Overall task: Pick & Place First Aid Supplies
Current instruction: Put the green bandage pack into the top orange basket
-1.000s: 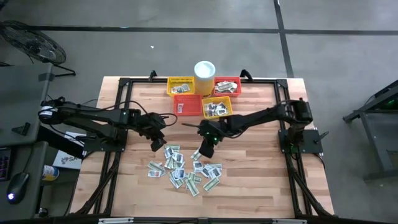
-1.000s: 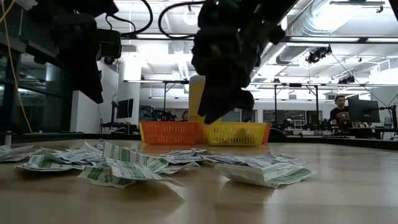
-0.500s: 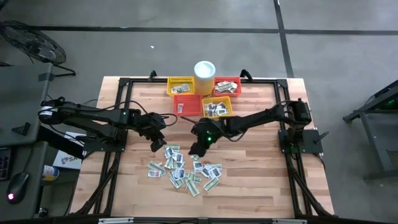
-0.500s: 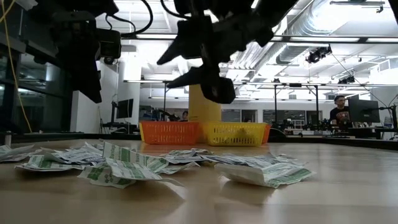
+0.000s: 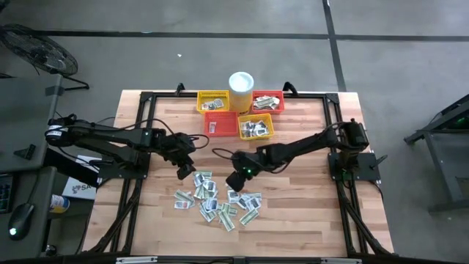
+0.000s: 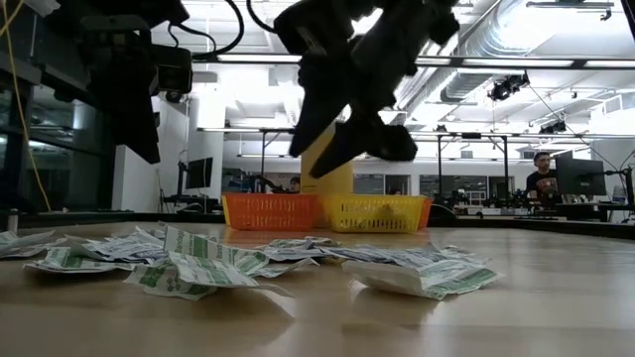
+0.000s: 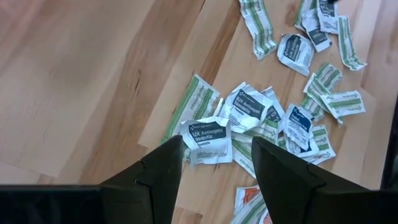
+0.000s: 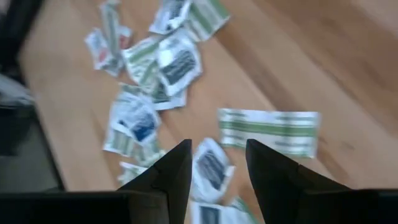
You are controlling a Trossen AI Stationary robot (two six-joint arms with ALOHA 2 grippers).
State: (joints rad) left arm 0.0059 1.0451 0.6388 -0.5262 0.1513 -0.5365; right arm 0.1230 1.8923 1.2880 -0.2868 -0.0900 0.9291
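Table (image 5: 293,213) first: wood top, w/ the loose pile of sachets (image 5: 218,199) spread near its front-middle. Everything below is placed off that pile.

What's just changed: the right arm has swung. A sec ago its right gripper (image 5: 236,180) hung over the pile's back edge pointing down; half a sec ago it had lifted and tipped toward the left; now it's back over the pile's back-right part, low, fingers parted w/ nothing between them. In its own wrist view a white sachet (image 8: 210,169) lies right under the gap, a green-striped packet (image 8: 268,132) just beside. The pile looks the same, no piece carried off. My read: a re-aim, approx lining up for a fresh pick, not a finished one. Task looks well short of done; most pieces are on the wood.

Left gripper (image 5: 185,168) hasn't budged: parked just off the pile's back-left corner, fingers part open, empty, a white sachet (image 7: 210,135) seen between them further down.

Baskets (image 5: 238,111) and the white cup (image 5: 241,86) sit well behind the pile, by the table's back edge.

Room: bare wood between pile and baskets gives a clear carry lane. Wide open wood right of the pile. Left of it, the parked gripper is near, so tighter there. The pile's front reaches close to the table's front edge; a nudged sachet could slide off there.
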